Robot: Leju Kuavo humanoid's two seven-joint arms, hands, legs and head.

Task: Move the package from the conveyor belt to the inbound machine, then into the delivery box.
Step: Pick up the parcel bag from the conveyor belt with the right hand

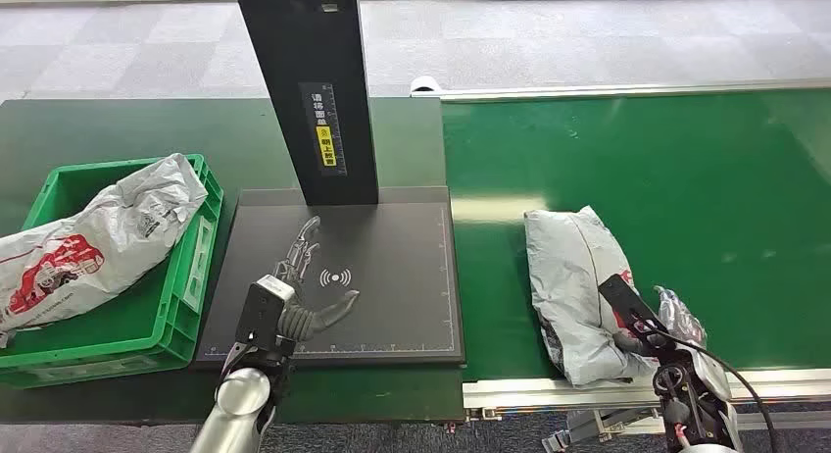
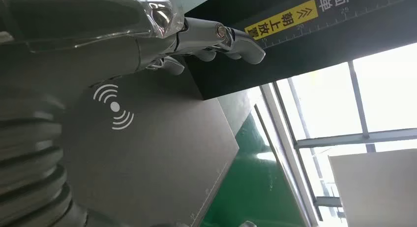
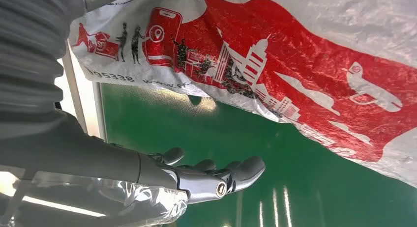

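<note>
A grey plastic package point(image 1: 571, 276) lies on the green conveyor belt point(image 1: 686, 198) near its front edge. Up close in the right wrist view, its red city print point(image 3: 295, 74) is plain. My right hand point(image 1: 655, 324) is at the package's near right side. Its fingers point(image 3: 216, 180) are stretched out over the belt, a strip of green apart from the bag, gripping nothing. My left hand point(image 1: 296, 281) hovers open over the black plate of the inbound machine point(image 1: 392, 276), fingers point(image 2: 221, 38) spread above the wireless mark point(image 2: 114, 106).
The machine's black post point(image 1: 314, 90) rises at the back of the plate. A green delivery box point(image 1: 186, 306) stands left of the plate with another grey and red package point(image 1: 98, 242) in it. The belt's metal front rail point(image 1: 588, 389) runs below my right hand.
</note>
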